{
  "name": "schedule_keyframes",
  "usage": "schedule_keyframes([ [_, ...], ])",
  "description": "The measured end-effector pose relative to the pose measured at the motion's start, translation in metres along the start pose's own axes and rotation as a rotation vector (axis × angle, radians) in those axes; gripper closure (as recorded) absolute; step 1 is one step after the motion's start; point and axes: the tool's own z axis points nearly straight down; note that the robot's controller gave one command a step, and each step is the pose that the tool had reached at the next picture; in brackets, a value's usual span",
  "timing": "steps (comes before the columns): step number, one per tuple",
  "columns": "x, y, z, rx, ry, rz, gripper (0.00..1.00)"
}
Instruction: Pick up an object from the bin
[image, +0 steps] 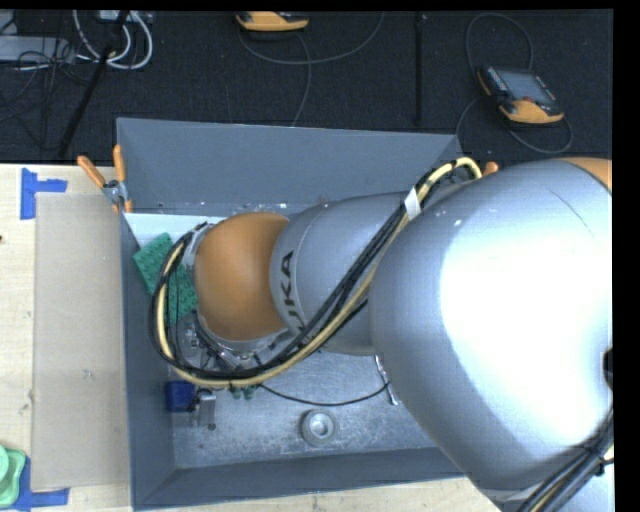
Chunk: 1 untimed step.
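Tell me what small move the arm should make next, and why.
Probably rise slightly, I'd judge: the orange-capped wrist sits low over the left side of the bin, hiding what lies under it, with a small blue thing and green mesh close beside.

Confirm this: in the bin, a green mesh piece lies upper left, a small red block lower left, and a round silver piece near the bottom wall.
One error: the small block lower left is blue, not red; the camera view shows it. The green mesh piece does lie upper left in the bin, the round silver piece near the bottom wall.
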Motion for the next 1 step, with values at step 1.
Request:
schedule_keyframes([
  [1,0.0336,0.0014,0.0006,0.001,0.004,-0.237,0.00],
])
